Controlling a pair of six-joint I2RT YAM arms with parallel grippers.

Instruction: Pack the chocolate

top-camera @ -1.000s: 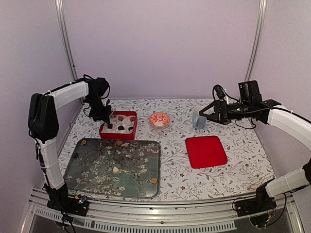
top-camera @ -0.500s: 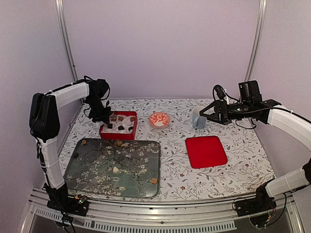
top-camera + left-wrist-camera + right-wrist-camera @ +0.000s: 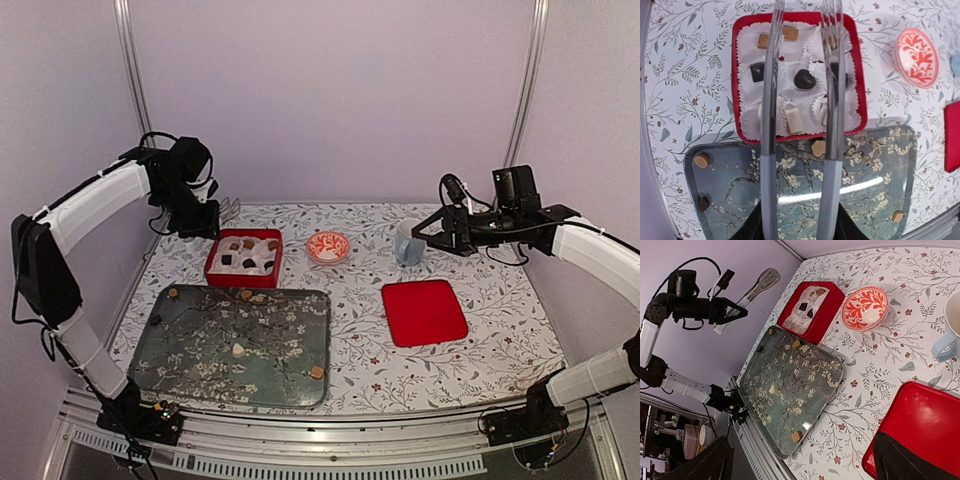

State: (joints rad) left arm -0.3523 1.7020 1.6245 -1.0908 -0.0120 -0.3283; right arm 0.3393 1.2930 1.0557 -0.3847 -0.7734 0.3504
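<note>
Left hand (image 3: 802, 20) wrist cam: the two long arms of the tongs it holds run straight across the red box (image 3: 735, 75), hiding strips of chocolate (image 3: 804, 79) underneath, and their tips get chopped by the top edge. Right hand (image 3: 802, 447) shows only as dark blurry stubs in its own cam's bottom corners. Mug (image 3: 947, 335) and red lid (image 3: 925, 415) are cut off at the right and bottom edges there.
</note>
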